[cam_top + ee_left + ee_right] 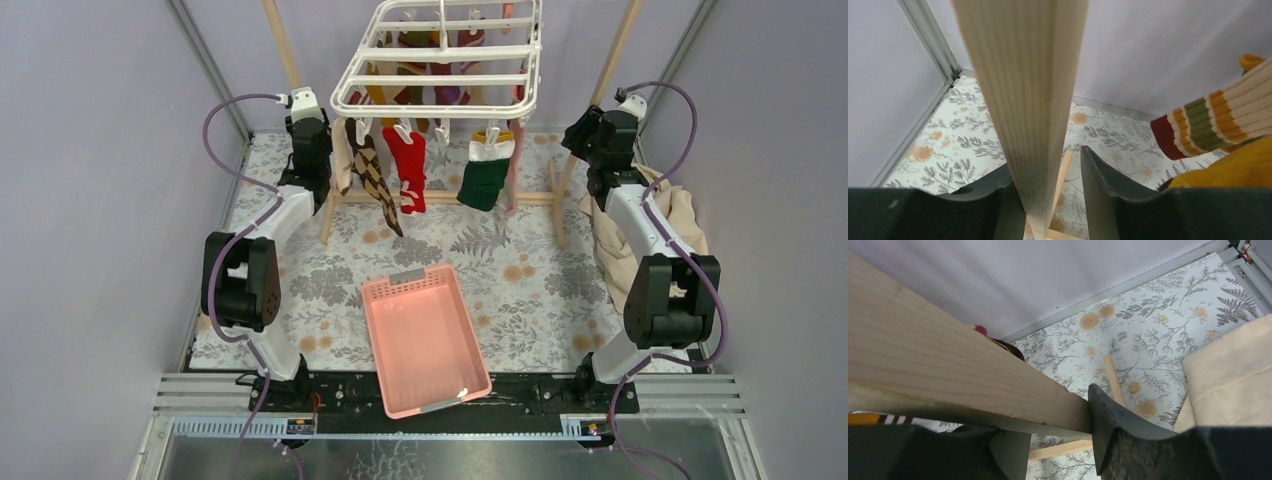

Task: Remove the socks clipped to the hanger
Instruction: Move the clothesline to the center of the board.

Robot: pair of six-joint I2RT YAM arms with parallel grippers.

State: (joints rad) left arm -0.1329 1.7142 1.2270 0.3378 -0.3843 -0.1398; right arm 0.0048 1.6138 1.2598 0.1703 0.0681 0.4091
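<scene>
Socks (405,165) in red, green with a white cuff, and brown argyle dangle from clips under the white hanger (440,108). It is raised over the far middle of the floral worktop (520,280), inside a wooden frame (1018,75). Left tool (1048,160) straddles the frame's left post, fingers spread, with a gap beside one finger. A striped sock (1208,120) hangs to its right. Right tool (1058,405) straddles the right post; whether it grips cannot be told. Pink basket (375,300) sits near the arm bases. Beige cloth (690,215) lies at right.
</scene>
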